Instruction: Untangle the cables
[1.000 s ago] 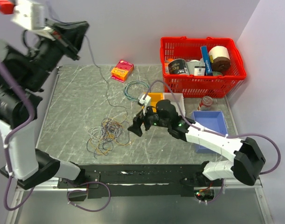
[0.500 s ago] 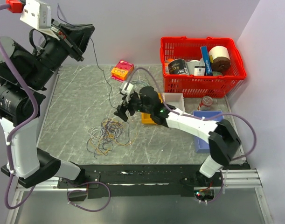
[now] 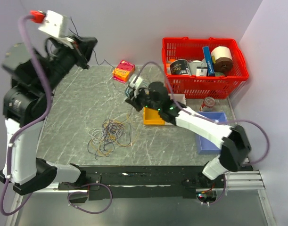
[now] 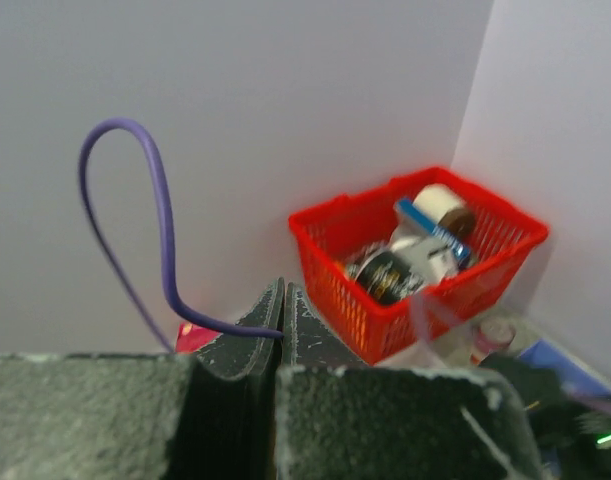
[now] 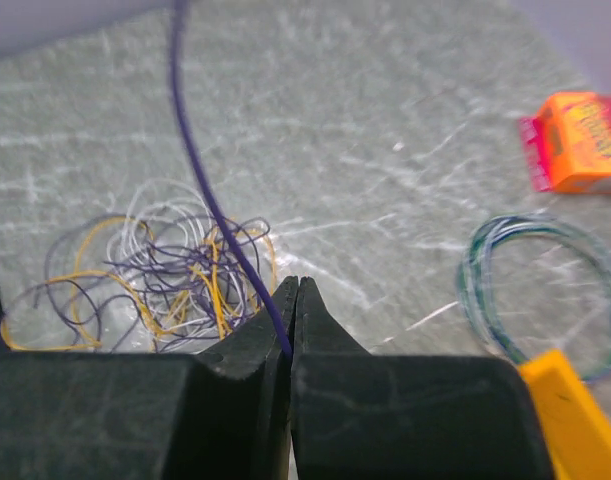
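Observation:
The cables [image 3: 108,136] lie in a loose tangle of yellow, white and dark purple strands on the marble table, left of centre, and show as the bunch [image 5: 165,275] in the right wrist view. One dark purple strand [image 5: 200,190] rises from that side into my right gripper [image 5: 292,295], which is shut on it above the table [image 3: 130,98]. My left gripper [image 3: 87,47] is raised at the back left and shut on a purple strand [image 4: 165,230], pinched at its tips [image 4: 282,300].
A blue-green wire coil [image 5: 475,270] lies right of the right gripper, with an orange box [image 3: 123,70] beyond it. A yellow bin [image 3: 153,117] sits under the right arm. A red basket [image 3: 205,40] of goods, a can [image 3: 209,102] and a blue bin [image 3: 214,129] stand to the right.
My right gripper swung left and away from me across the table, then closed on the purple strand. The left gripper shifted right, still shut. The yellow bin did not move.

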### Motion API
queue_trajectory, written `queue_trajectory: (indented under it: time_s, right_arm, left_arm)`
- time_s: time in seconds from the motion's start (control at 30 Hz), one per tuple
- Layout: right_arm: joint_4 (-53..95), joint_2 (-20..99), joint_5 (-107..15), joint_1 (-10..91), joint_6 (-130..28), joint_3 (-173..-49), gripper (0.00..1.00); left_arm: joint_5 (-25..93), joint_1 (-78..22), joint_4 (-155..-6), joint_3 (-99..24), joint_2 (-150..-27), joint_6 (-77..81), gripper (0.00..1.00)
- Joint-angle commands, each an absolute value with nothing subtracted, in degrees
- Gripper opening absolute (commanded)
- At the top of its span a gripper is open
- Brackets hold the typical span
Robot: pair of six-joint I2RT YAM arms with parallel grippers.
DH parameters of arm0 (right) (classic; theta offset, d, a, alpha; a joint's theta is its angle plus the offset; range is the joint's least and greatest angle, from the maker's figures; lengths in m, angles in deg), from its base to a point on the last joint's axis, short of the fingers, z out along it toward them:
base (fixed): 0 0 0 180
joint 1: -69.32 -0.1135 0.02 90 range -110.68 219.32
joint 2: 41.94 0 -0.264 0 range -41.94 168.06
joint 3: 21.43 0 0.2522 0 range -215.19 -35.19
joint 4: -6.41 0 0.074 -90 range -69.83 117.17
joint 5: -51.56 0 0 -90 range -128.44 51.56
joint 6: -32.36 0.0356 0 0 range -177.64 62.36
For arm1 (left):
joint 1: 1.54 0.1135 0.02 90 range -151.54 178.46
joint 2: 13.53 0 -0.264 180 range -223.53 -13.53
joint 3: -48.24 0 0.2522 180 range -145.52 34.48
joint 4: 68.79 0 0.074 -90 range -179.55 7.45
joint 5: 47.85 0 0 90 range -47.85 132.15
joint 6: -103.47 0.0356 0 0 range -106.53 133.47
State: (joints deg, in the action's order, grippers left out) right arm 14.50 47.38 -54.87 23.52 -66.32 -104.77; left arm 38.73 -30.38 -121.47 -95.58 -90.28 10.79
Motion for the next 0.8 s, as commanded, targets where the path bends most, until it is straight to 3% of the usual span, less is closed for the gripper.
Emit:
queue_trajectory:
  time_s: [0.0, 0.33, 0.5, 0.77]
  right_arm:
    - [17.79, 36.12, -55.13, 23.53, -66.07, -112.97, 0.00]
    - [33.76, 29.25, -41.28, 23.88, -70.82, -124.48, 0.00]
    - [39.32, 27.06, -38.88, 27.38, -69.60, -124.58, 0.00]
    - [31.96, 18.18, -59.49, 32.32, -69.33, -110.00, 0.00]
  left_arm:
    - [41.89, -30.02, -122.72, -87.61, -89.29, 12.85, 0.01]
    - [38.11, -29.31, -122.28, -77.07, -87.80, 12.85, 0.01]
    - [32.85, -29.31, -121.84, -71.00, -86.92, 12.85, 0.01]
    - [23.61, -29.40, -119.38, -64.05, -87.44, 11.36, 0.01]
